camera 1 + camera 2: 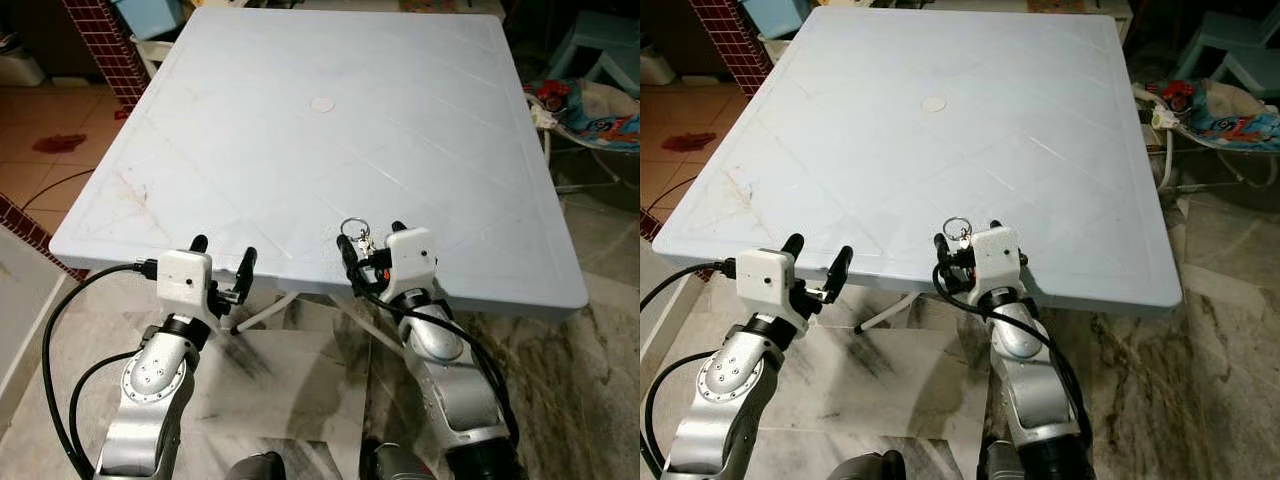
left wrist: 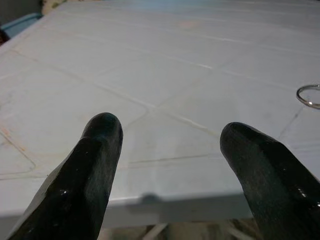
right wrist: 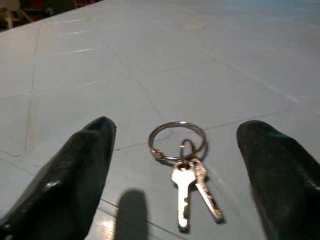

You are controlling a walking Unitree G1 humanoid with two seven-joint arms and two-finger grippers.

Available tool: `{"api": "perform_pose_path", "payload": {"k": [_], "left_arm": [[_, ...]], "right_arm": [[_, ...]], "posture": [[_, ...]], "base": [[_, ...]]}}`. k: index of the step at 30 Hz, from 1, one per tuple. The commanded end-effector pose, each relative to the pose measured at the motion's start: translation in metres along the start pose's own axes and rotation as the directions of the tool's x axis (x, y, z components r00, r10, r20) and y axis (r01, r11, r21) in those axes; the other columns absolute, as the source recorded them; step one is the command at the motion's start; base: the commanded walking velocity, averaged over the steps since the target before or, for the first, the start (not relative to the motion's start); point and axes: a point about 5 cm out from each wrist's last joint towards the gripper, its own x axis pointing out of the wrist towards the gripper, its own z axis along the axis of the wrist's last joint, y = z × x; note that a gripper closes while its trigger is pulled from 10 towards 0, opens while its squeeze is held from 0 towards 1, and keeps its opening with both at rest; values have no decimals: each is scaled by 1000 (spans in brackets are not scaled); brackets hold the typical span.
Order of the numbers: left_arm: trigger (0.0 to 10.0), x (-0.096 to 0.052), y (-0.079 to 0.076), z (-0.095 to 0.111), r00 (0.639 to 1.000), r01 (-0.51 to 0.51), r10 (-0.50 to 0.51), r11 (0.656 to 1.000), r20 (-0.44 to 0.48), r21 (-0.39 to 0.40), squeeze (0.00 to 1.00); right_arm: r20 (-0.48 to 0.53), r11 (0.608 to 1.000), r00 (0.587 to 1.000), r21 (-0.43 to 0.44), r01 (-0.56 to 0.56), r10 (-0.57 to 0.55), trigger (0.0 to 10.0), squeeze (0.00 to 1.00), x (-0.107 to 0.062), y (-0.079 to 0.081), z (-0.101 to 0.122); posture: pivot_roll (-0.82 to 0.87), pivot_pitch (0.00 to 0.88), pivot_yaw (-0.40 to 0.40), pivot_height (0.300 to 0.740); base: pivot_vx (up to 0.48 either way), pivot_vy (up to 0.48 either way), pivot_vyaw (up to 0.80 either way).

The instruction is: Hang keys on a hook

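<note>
The keys [image 3: 186,170] are seen lying on the table [image 1: 300,150] near its front edge — between the spread fingers of the right gripper [image 1: 372,243]. The left gripper [image 1: 222,253] is held released too — at the table edge.

The pale table [image 1: 320,150] is evenly and softly lit in sharp head views; wrist views are dimmer, with near fingers [image 3: 75,170] blurred and glossy highlights.

The table [image 1: 300,140] looks like smooth matt plastic, faintly scuffed near its left edge. The keys [image 3: 192,187] and ring [image 3: 176,141] are shiny metal. Fingers [image 3: 80,170] are glossy black; the floor [image 1: 590,380], lower right, is veined polished stone.
</note>
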Motion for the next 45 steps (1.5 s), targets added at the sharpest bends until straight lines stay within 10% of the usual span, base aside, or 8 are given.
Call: {"api": "perform_pose_path", "payload": {"k": [1,17,45], "left_arm": [[10000,-4,2,1,1000,-5,5,1000,-4,9,0],[10000,-2,-2,2,1000,0,0,1000,-3,2,0],[10000,4,-4,2,1000,-1,1,1000,5,1,0]], "right_arm": [[-7,1000,1000,8,-21,21,4392,0,2,5,-1],[-94,1000,995,7,-10,11,0,0,12,8,-16],[-126,1000,992,-3,-25,24,0,0,16,7,-25]], "posture": [[41,222,73,740],[35,224,70,740],[31,217,68,740]], "base": [[0,0,0],[0,0,0],[0,0,0]]}}
